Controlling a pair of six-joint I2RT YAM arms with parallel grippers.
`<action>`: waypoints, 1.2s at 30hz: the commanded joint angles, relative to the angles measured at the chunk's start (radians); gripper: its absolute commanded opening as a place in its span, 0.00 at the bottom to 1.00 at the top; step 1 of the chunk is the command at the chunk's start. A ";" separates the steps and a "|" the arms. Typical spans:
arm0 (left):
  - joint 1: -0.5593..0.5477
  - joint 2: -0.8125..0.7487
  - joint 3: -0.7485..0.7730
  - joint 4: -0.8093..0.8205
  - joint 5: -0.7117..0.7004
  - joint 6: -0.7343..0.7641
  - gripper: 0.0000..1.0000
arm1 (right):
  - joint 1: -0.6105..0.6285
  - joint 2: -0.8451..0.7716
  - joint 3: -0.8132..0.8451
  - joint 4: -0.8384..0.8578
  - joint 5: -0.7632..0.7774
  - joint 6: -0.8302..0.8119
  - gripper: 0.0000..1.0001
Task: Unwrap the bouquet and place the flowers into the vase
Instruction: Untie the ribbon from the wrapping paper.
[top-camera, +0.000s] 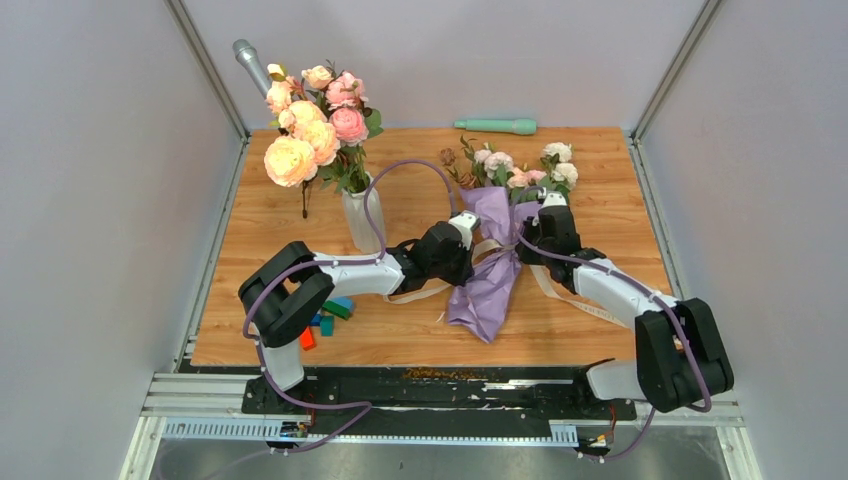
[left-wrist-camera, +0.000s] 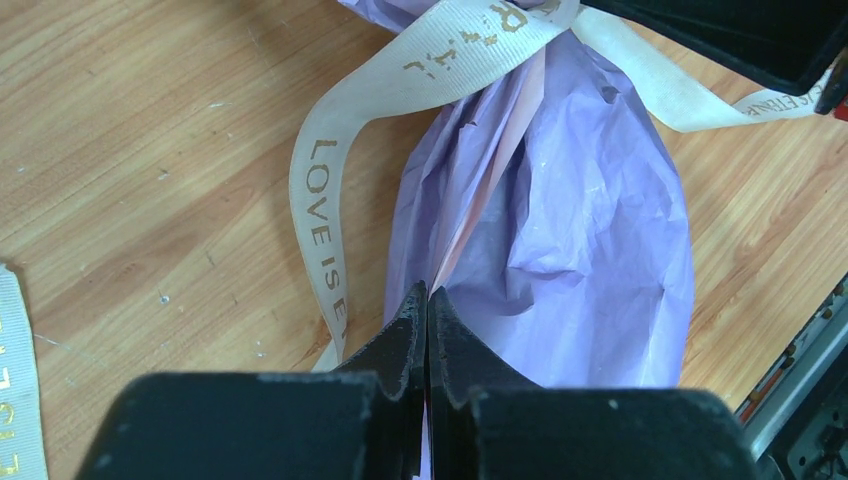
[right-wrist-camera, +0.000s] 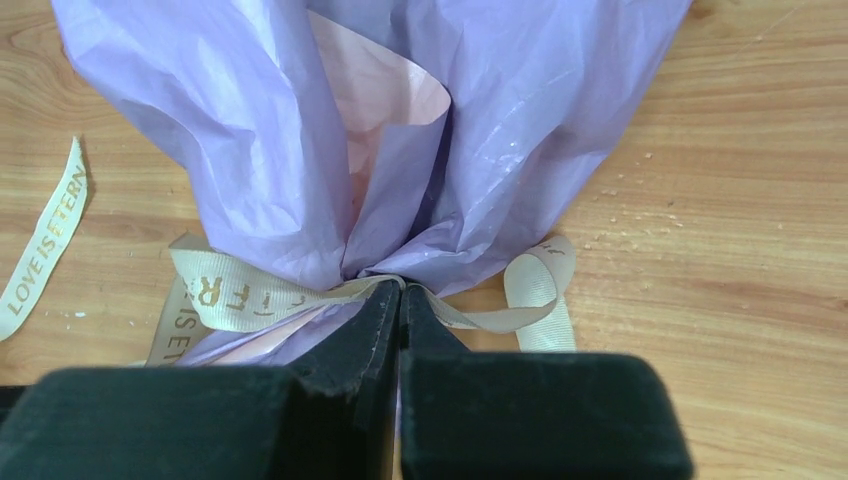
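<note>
Now | left pincer (left-wrist-camera: 428, 296), right pincer (right-wrist-camera: 400, 292) closed, angled inward at bouquet (top-camera: 490, 275)

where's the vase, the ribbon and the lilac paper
vase (top-camera: 358, 222): top external view, ribbed body
ribbon (right-wrist-camera: 235, 296): right wrist view, lettered band left of the tie
lilac paper (left-wrist-camera: 600, 250): left wrist view, broad crumpled face

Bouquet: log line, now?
bouquet: tied, lying flat | left end effector: shut on lilac paper | right end effector: shut on ribbon | vase: upright
</note>
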 joint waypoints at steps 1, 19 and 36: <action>0.003 -0.040 -0.027 -0.147 -0.018 0.000 0.00 | -0.082 -0.059 -0.016 0.052 0.064 -0.075 0.00; 0.014 -0.046 -0.016 -0.157 -0.042 -0.039 0.00 | -0.179 -0.243 -0.099 -0.008 -0.235 -0.077 0.12; 0.014 -0.054 -0.005 -0.157 -0.027 -0.047 0.00 | -0.115 -0.254 -0.188 0.107 -0.404 0.002 0.32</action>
